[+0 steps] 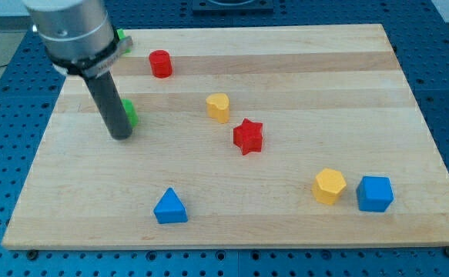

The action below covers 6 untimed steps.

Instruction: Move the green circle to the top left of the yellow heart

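Observation:
The green circle sits on the board's left side, mostly hidden behind my rod. My tip rests on the board just below and to the left of it, touching or nearly touching it. The yellow heart stands to the right of the green circle, near the board's middle, about a hundred pixels away. The rod runs up from the tip to the arm's grey body at the view's top left.
A red cylinder is above and between the two. A red star lies just below right of the heart. A blue triangle, a yellow hexagon and a blue cube sit near the bottom. Another green block peeks out at top left.

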Motion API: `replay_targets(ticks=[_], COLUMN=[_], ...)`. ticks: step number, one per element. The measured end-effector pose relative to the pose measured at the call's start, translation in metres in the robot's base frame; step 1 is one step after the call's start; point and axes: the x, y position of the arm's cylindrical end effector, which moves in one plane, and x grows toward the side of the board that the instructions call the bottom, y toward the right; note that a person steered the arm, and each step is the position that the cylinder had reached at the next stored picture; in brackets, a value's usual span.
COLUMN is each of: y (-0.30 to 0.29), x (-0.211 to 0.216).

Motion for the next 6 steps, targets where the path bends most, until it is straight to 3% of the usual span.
replay_targets(ticks=[1, 2, 3, 5, 6], y=[-0.006, -0.060, -0.054, 0.038, 0.056], x=[-0.022, -0.017, -0.047, -0.063, -0.053])
